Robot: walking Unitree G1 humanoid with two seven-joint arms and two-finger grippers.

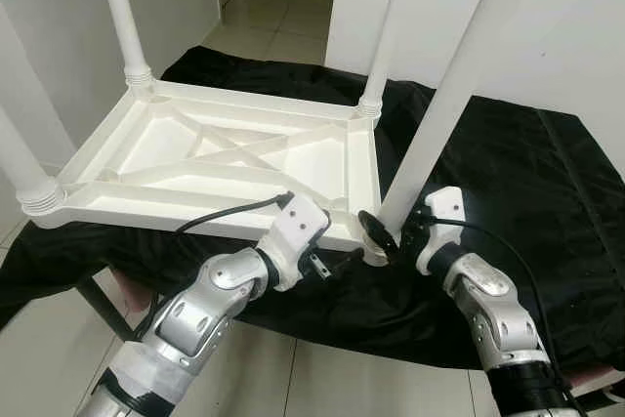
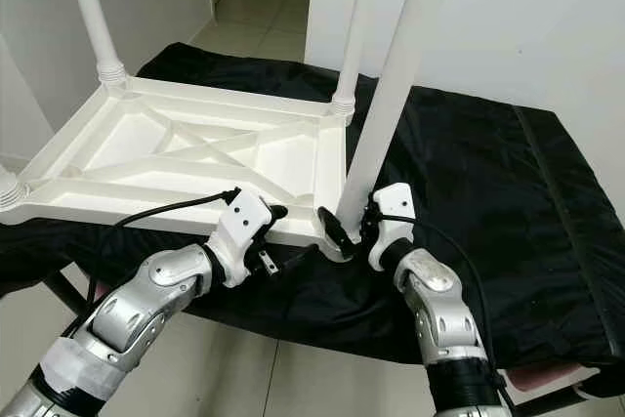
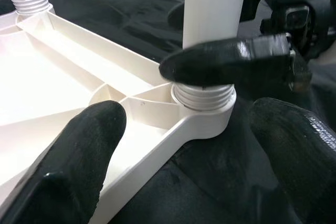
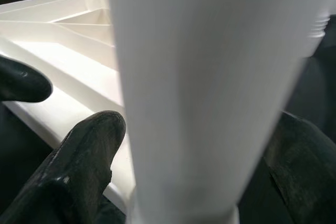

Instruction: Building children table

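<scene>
A white children's table top [image 1: 225, 158] lies upside down on a black cloth [image 1: 508, 183], with 4 white legs standing up from its corners. The right gripper [image 1: 395, 233] is open around the base of the near-right leg [image 1: 439, 104], one finger [image 4: 84, 150] on each side of it. The left gripper [image 3: 173, 145] hovers with fingers spread wide, straddling that corner's frame edge and gripping nothing

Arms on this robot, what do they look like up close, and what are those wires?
Both arms are jointed silver metal shells. The left arm has pale wrapping near its upper end. Each wrist carries a white boxy block fed by a thin black cable. The left gripper and right gripper each end in two long, rounded, glossy black fingers.
</scene>
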